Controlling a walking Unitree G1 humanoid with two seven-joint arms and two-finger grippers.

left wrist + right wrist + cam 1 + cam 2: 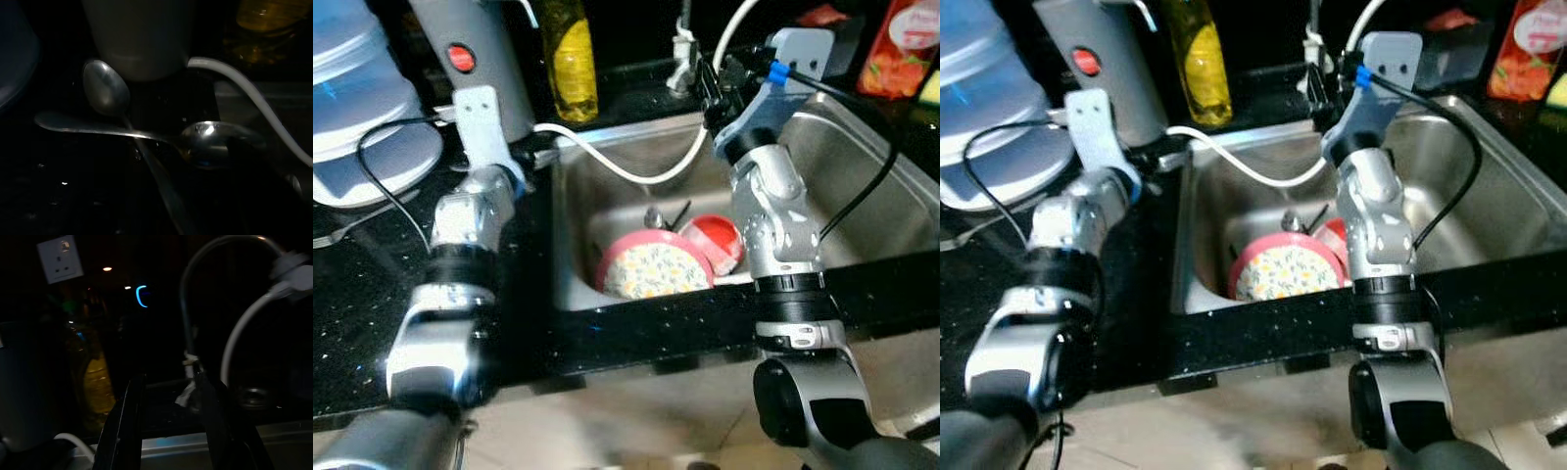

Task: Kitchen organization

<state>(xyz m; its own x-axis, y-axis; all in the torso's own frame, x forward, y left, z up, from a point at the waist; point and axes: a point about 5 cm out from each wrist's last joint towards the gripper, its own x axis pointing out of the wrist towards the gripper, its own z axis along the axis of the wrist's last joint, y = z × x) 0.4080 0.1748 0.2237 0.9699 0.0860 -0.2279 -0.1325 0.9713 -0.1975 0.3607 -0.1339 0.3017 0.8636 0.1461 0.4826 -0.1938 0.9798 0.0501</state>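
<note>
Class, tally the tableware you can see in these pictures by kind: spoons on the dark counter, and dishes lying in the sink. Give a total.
Spoons: 2, crossed on the counter
Floral plate: 1
Red bowl: 1
Total: 4

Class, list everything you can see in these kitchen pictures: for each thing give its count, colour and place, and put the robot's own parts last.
Sink: one, steel, set in the black counter.
Patterned plate: one, pink-rimmed with yellow flowers, in the sink.
Red dish: one, in the sink beside the plate.
White hose: one, draped over the sink.
Oil bottle: one, yellow, behind the sink.
Water jug: one, pale blue, on the counter's left.
Spoons: two, silver, crossed on the counter.
Left tool: by the spoons.
Right tool: open, raised above the sink.
</note>
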